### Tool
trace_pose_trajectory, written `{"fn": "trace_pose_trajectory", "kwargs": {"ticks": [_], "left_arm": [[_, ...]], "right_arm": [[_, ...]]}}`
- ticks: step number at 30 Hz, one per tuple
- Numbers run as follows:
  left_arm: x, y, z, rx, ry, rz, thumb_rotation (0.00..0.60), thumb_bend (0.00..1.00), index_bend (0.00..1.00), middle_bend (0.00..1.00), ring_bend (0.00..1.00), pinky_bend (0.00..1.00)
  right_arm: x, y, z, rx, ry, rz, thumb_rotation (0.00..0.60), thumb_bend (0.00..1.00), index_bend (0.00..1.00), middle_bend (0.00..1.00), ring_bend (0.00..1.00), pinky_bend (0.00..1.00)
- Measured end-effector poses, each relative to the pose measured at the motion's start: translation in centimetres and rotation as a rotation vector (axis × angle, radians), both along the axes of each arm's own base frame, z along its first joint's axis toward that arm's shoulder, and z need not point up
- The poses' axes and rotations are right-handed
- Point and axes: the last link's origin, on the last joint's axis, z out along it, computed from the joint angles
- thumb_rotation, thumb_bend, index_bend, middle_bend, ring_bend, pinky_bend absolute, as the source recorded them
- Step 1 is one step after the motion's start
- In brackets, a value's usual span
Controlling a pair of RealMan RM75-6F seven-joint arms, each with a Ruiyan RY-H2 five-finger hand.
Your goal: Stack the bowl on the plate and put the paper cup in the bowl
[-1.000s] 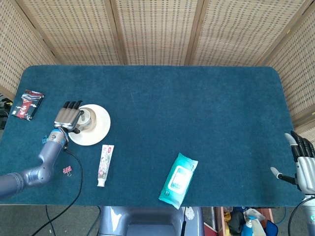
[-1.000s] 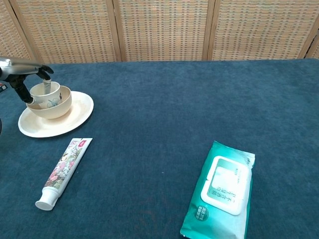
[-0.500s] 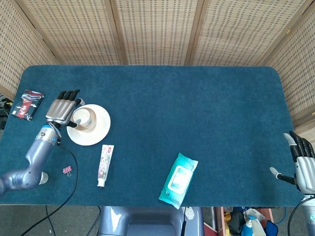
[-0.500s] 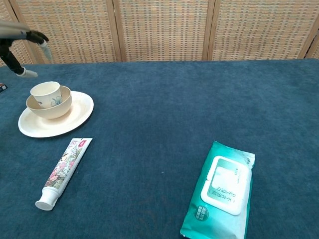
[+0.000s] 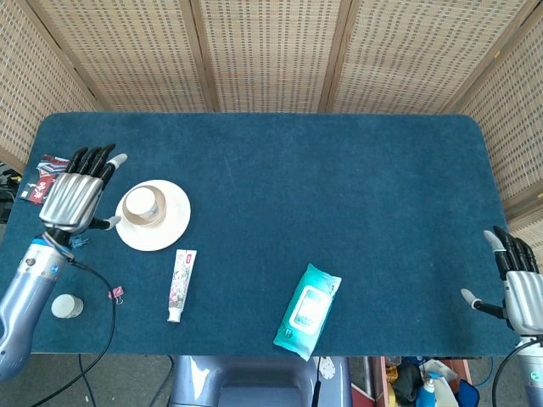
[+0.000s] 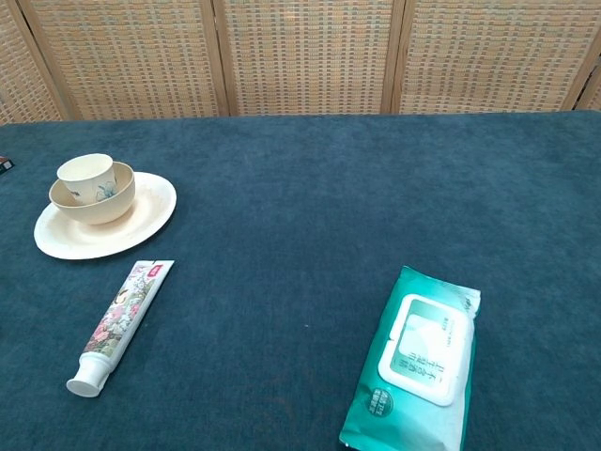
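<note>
A cream plate [image 6: 141,222] [image 5: 174,222] lies on the left side of the blue table. On it stands a beige bowl [image 6: 111,199] [image 5: 129,214], and a white paper cup [image 6: 84,175] [image 5: 145,202] stands upright inside the bowl. My left hand [image 5: 72,197] hovers to the left of the plate, fingers spread, holding nothing; the chest view does not show it. My right hand [image 5: 519,288] hangs off the table's right edge, fingers apart and empty, seen only in the head view.
A toothpaste tube [image 6: 117,325] [image 5: 179,284] lies in front of the plate. A teal wet-wipes pack [image 6: 418,363] [image 5: 307,307] sits near the front edge. A dark packet [image 5: 44,176], a small pink clip [image 5: 114,292] and a white round cap [image 5: 65,306] lie at the left.
My left hand has let go of the paper cup, opened, and drawn back to the left, away from the plate. The cup stays in the bowl.
</note>
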Motion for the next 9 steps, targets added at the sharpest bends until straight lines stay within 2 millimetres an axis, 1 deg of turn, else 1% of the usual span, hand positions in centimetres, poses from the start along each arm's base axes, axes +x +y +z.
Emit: {"fn": "trace_pose_trajectory", "kwargs": {"ticks": [5, 8, 9], "left_arm": [[-2.3, -3.8, -0.4, 0.049, -0.033, -0.006, 0.6, 0.1, 0.03, 0.0, 0.0, 0.0], [-4.5, -6.6, -1.3, 0.067, -0.056, 0.037, 0.6, 0.1, 0.03, 0.0, 0.0, 0.0], [-5.6, -7.8, -1.8, 0.068, -0.068, 0.069, 0.6, 0.1, 0.03, 0.0, 0.0, 0.0]], "right_arm": [[0.2, 0.0, -0.2, 0.0, 0.013, 0.01, 0.6, 0.15, 0.0, 0.0, 0.0, 0.0], [0.3, 0.0, -0.5, 0.006, 0.027, 0.01, 0.6, 0.15, 0.0, 0.0, 0.0, 0.0], [0.3, 0.0, -0.6, 0.008, 0.032, 0.01, 0.6, 0.15, 0.0, 0.0, 0.0, 0.0]]}}
